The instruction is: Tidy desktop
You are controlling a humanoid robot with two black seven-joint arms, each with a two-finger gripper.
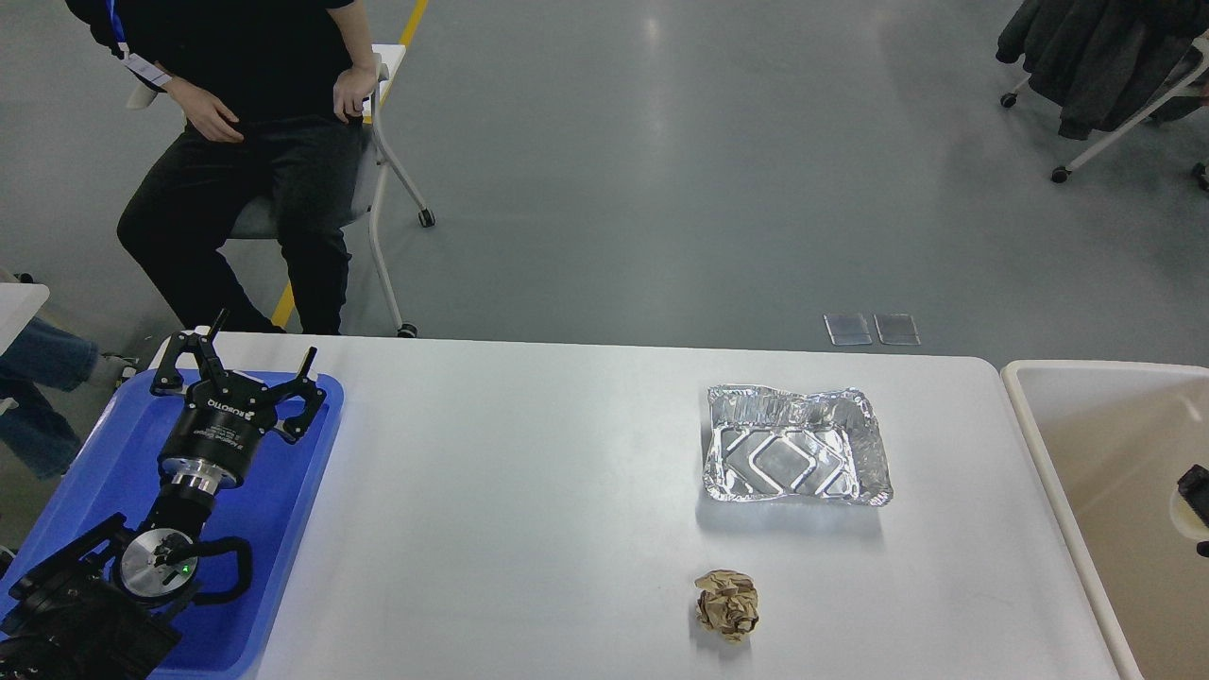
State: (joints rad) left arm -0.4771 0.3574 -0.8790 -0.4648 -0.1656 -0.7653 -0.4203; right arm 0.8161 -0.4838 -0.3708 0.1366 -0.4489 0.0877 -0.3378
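Desktop [529, 491], white and wide, fills the lower middle of the frame; on its right part lie a foil tray [796, 445] and, lower in the frame, a crumpled brown paper ball [727, 605]. Both lie far right of my left gripper [247, 372], which hovers open and empty over the blue tray [283, 538] at lower left. Only a dark bit of my right arm [1194, 493] shows at the right edge, over the cream bin [1048, 463]; its fingers I cannot see. I judge the right arm nearer.
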